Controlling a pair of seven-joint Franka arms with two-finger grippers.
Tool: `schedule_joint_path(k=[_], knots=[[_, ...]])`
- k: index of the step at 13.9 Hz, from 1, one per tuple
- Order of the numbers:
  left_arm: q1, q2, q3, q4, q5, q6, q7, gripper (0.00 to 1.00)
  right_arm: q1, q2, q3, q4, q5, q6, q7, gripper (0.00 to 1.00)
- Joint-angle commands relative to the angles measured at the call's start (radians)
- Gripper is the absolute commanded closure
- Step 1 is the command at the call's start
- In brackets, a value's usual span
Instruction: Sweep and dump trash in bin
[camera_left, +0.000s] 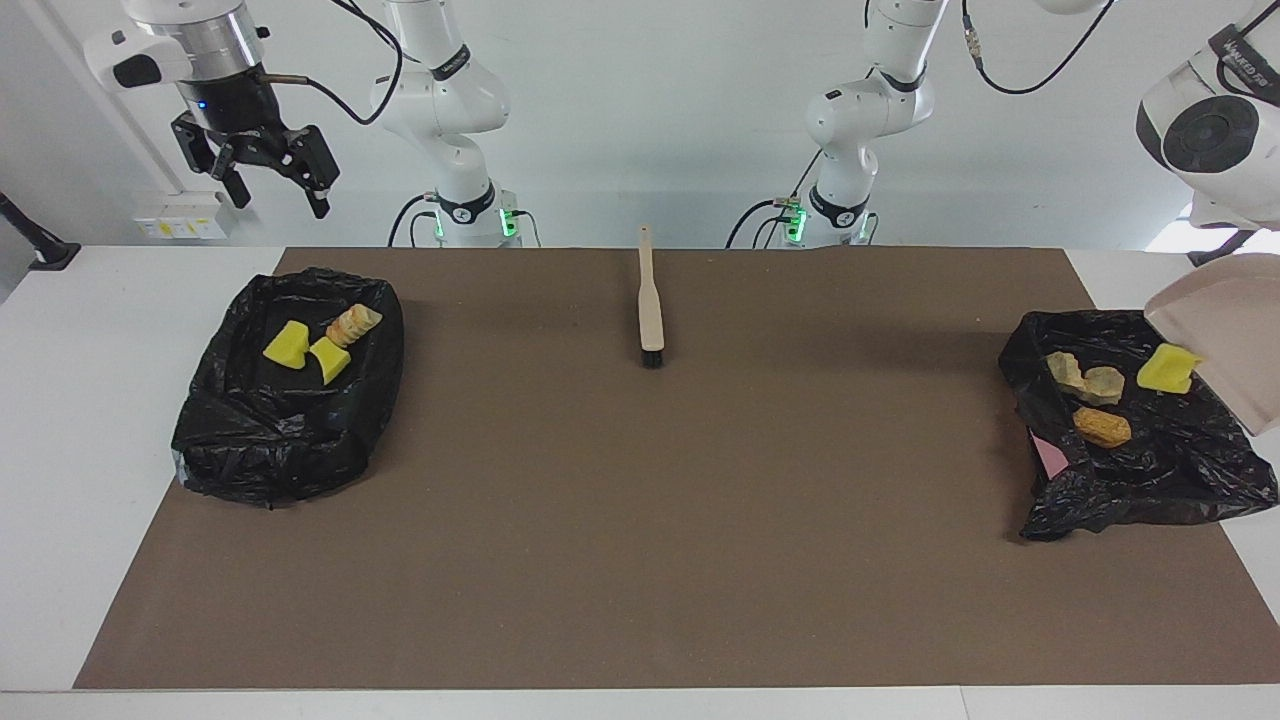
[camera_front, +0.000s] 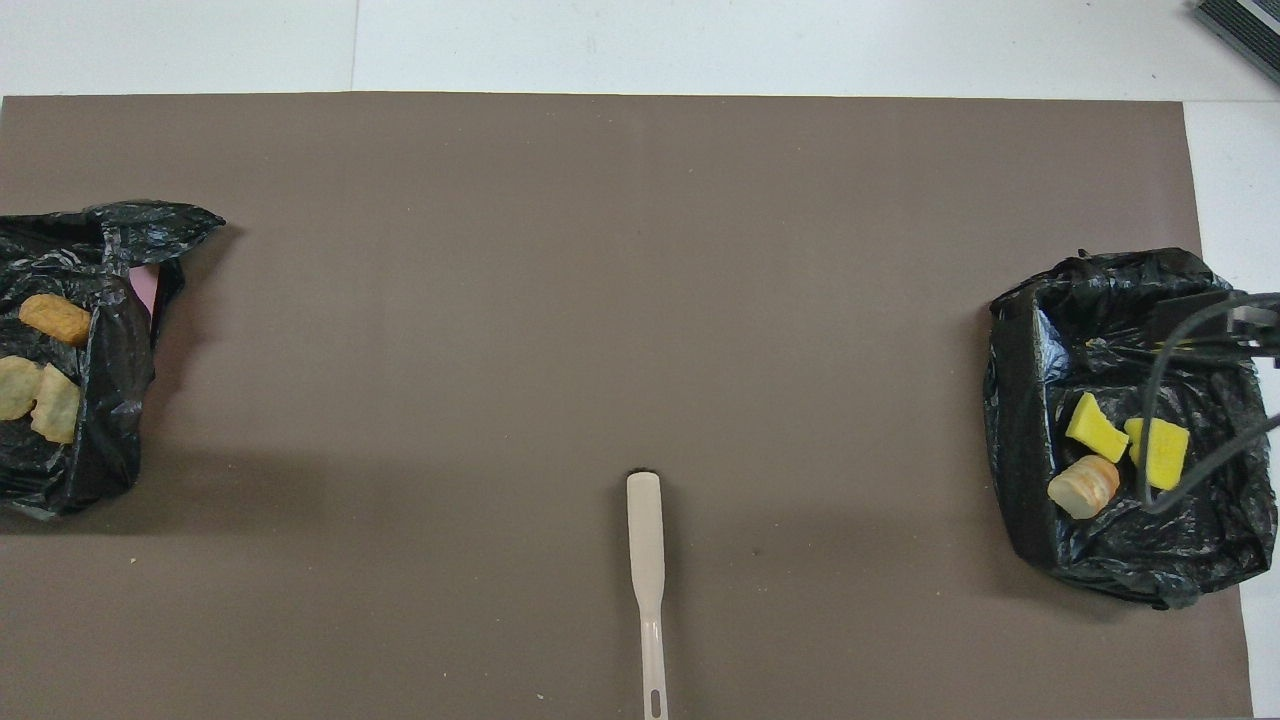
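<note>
Facing view: brush (camera_left: 650, 300) alone mid-mat (camera_left: 700, 520).

Right gripper (camera_left: 268, 180) raised high, fingers apart; left arm raised.

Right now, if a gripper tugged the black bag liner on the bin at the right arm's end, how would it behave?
The black bag liner is probably floppy: it lies crumpled and wrinkled over the bin. It likely bunches or lifts rather than moving stiffly. Its glossy film may be slippery. The yellow wedges inside could shift if it is pulled.
</note>
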Motion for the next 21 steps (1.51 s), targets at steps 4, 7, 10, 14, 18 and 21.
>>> schedule_joint_path(k=[4, 7, 10, 14, 18, 21], knots=[[-0.041, -0.034, 0.004, -0.031, -0.02, -0.073, -0.036, 1.0, -0.001, -0.017, -0.001, -0.042, 0.023, -0.008, -0.021, 0.0], [-0.077, -0.037, 0.003, -0.03, -0.134, -0.156, -0.031, 1.0, -0.001, -0.022, -0.001, -0.045, 0.063, -0.013, -0.019, 0.0], [-0.103, -0.037, 0.003, -0.024, -0.29, -0.26, -0.042, 1.0, -0.001, -0.022, 0.001, -0.036, 0.068, -0.016, -0.022, 0.0], [-0.166, -0.05, 0.001, -0.036, -0.442, -0.375, -0.112, 1.0, 0.002, -0.024, 0.007, -0.045, 0.045, -0.005, -0.03, 0.0], [-0.245, -0.131, 0.001, -0.157, -0.631, -0.404, -0.38, 1.0, 0.002, -0.025, 0.008, -0.04, 0.048, -0.033, -0.028, 0.0], [-0.332, -0.19, 0.001, -0.237, -0.757, -0.407, -0.659, 1.0, 0.004, -0.022, 0.01, -0.04, 0.059, -0.016, 0.031, 0.0]])
